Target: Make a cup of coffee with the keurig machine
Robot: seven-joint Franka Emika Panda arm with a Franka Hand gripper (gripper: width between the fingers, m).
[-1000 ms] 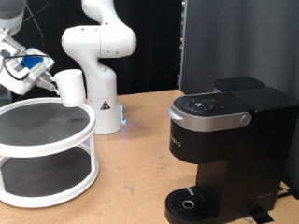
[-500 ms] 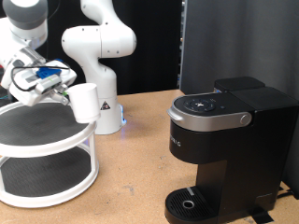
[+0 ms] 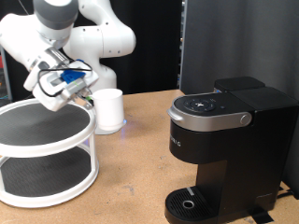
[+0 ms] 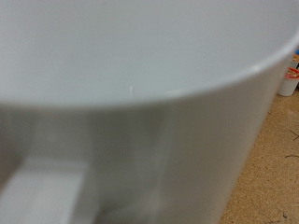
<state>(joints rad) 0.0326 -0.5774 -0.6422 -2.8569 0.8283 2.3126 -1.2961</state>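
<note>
The arm's pincer [image 3: 86, 93] is clamped on the cup [image 3: 109, 108], carrying it upright in the air just off the rim of the white two-tier stand [image 3: 47, 154], on the side facing the keurig machine [image 3: 224, 149]. Cup and machine are well apart, with bare wooden surface [image 3: 131, 177] between them. The machine's lid is down and its round drip tray [image 3: 192, 203] is unoccupied. In the wrist view the cup's white wall [image 4: 131, 93] fills nearly everything.
</note>
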